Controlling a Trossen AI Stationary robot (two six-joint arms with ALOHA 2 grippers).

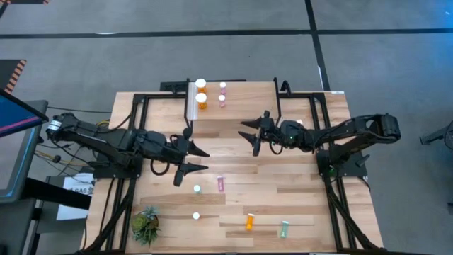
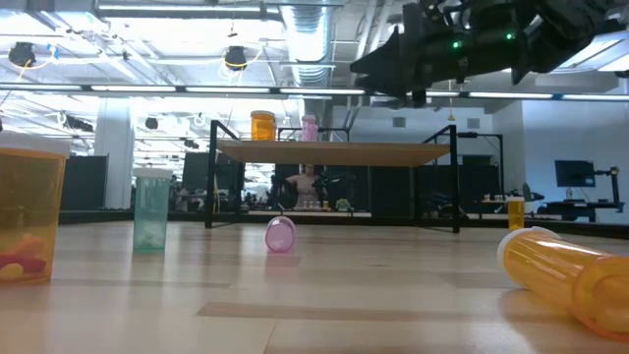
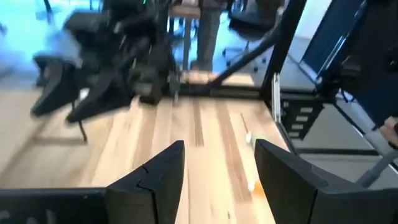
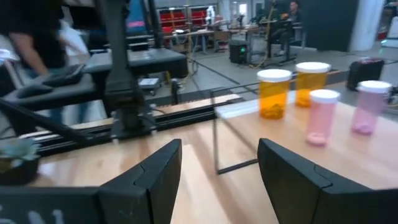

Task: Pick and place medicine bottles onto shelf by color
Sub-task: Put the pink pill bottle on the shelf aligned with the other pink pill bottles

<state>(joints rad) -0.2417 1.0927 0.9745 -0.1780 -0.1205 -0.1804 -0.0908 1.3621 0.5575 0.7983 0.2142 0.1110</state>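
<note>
While four bottles stand upright on the shelf, six more are spread over the table. On the shelf, at the end with the white strip, two orange bottles stand side by side, and just beside them two pink bottles; all four have white caps. Whether anything is inside them cannot be told.

On the table a pink bottle lies on its side near the middle, with two white-capped bottles standing close by. Nearer the front edge lie an orange bottle and a pale green bottle. In the low view a large orange bottle lies on its side, and another orange bottle at the frame's edge shows something reddish at its bottom. A small potted plant sits at the table's front corner.

The left gripper hangs over the table beside the shelf, fingers spread, holding nothing. The right gripper hovers by the shelf's other end, fingers also apart and empty.
</note>
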